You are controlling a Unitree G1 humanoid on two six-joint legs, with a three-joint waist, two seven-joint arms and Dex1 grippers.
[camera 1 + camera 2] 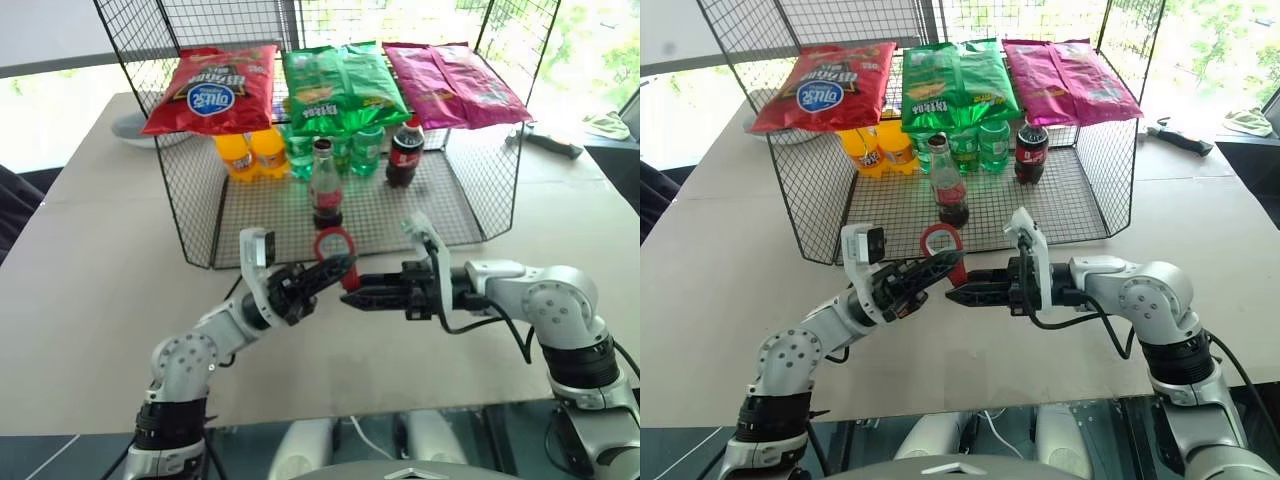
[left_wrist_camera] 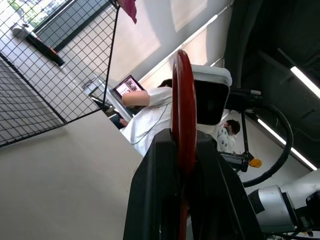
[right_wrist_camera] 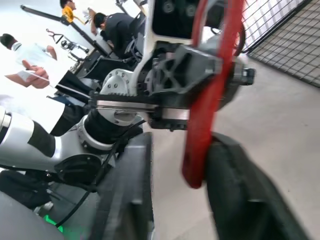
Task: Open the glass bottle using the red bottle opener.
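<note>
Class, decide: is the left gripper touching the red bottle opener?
Touching. In the left wrist view the left gripper has its black fingers pressed against both faces of the red bottle opener, seen edge-on, no gap.

Glossy red bottle opener; clear glass bottle. Matt beige desk. Black wire-mesh rack, shiny foil bags.

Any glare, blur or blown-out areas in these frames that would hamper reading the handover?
Left eye view: windows behind the wire rack are blown out; the glass bottle reads clearly. Right wrist view: the red bottle opener and near fingers are soft and blurred. Left wrist view: the opener is sharp edge-on; a bright ceiling strip glares.
</note>
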